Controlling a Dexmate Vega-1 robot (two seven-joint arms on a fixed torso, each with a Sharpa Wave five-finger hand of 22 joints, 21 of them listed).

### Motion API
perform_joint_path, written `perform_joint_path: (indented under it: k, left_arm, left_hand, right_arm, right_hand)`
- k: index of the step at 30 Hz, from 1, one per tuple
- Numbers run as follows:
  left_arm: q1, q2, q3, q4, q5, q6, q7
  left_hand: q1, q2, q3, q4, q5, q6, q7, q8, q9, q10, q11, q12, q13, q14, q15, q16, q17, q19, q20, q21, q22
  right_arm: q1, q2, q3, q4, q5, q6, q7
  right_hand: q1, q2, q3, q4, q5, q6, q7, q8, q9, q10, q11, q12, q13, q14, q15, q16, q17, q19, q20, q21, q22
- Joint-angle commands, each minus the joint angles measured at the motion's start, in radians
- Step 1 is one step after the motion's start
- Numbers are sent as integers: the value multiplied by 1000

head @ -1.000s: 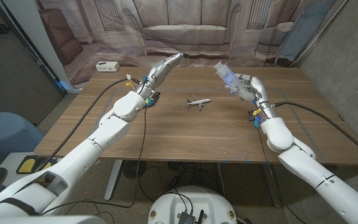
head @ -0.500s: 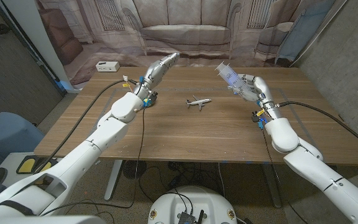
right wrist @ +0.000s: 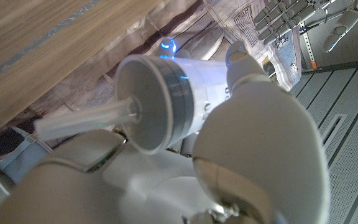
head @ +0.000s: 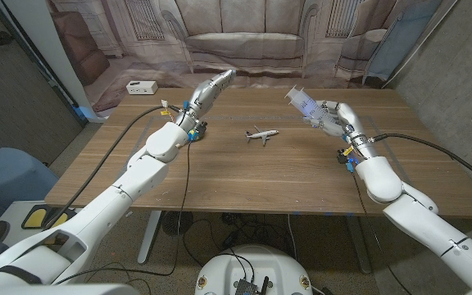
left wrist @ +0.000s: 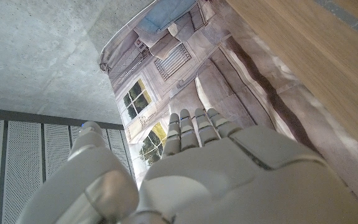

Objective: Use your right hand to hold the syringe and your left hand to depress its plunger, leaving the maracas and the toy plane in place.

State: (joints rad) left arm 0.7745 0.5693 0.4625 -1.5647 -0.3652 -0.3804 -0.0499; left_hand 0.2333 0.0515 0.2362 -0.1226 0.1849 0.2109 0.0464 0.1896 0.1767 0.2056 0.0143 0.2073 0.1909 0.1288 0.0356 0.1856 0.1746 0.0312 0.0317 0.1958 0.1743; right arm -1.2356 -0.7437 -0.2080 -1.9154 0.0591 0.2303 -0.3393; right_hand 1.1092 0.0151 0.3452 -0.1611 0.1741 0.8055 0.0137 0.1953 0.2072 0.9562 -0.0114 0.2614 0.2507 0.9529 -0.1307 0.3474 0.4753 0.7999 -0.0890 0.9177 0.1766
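The brown wooden surface (head: pixel 244 176) shows a fine lengthwise grain with a low, matt sheen. The clear plastic syringe (head: pixel 304 102) looks smooth and translucent, its barrel glinting bluish in the right wrist view (right wrist: pixel 185 93), with a frosted plastic plunger rod (right wrist: pixel 82 118). The right hand (head: pixel 334 119) holding it and the left hand (head: pixel 211 88) are cased in smooth, glossy pale-grey plastic shells. The small white toy plane (head: pixel 260 135) appears to be smooth plastic. Behind hangs a soft printed cloth backdrop (head: pixel 244 33), matt and slightly creased.

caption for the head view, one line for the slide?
Right hand holds the syringe aloft; left hand extended, apart; toy plane on the table.
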Motion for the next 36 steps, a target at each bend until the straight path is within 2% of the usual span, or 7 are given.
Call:
perform_joint_path:
  k: [1,16,17,21,30,34,36]
  left_arm:
    - [-1,-1,6,-4,-3,10,-6]
    - [4,2,9,-21,6,27,5]
    - [5,1,9,-22,8,26,8]
    - [8,4,7,-30,11,27,13]
    - [14,9,3,-37,11,28,16]
    - [14,9,4,-35,11,26,13]
    - [14,9,4,-35,9,26,11]
  left_hand:
    - [6,0,-3,-1,0,9,4,1,1,7,-1,3,2,3,5,2,3,2,8,1,5]
    - [6,0,-3,-1,0,10,3,0,1,5,-2,1,2,1,5,1,3,0,8,0,5]
    - [6,0,-3,-1,0,10,3,0,1,6,-4,2,2,1,5,1,3,0,9,0,5]
    - [6,0,-3,-1,0,10,3,0,1,6,-2,2,2,1,5,1,3,0,9,0,5]
    - [6,1,-4,-1,0,9,3,-1,1,5,-2,1,2,1,3,0,3,-1,9,0,5]
    - [6,1,-4,-1,0,10,3,-1,2,4,-2,1,2,1,3,1,3,-1,9,0,5]
    - [6,1,-4,-1,0,11,3,0,2,5,-1,1,2,0,3,0,3,-1,9,0,5]
  right_arm:
    - [-45,-33,30,-44,-23,-36,0]
    - [-92,-31,46,-46,-59,-26,-22]
    - [-94,-31,46,-46,-65,-28,-25]
    - [-101,-38,45,-49,-82,-36,-24]
    - [-112,-45,41,-57,-105,-58,-21]
    - [-115,-46,36,-59,-120,-68,-27]
    - [-117,-50,33,-62,-136,-76,-31]
  right_hand:
    - [-126,170,195,187,4,22,-25,7,4,9,-10,1,1,-9,-35,-1,5,-8,-64,7,2]
    - [-130,169,194,186,4,25,-28,8,4,9,-16,-1,-2,-21,-33,-3,9,-16,-62,9,1]
    - [-130,170,194,186,4,25,-28,8,4,9,-5,-2,-2,-23,-32,-3,10,-17,-62,9,1]
    - [-132,170,194,186,4,25,-28,7,4,7,-22,-3,-3,-31,-31,-6,10,-24,-58,9,0]
    - [-137,167,193,186,4,29,-34,8,4,7,-19,-4,-5,-51,-29,-13,12,-38,-57,7,-1]
    - [-139,168,192,187,4,29,-35,8,4,4,-31,-6,-6,-56,-28,-15,12,-42,-56,7,-1]
    - [-140,168,191,187,4,29,-36,8,4,4,-24,-6,-6,-59,-28,-15,14,-43,-55,7,-1]
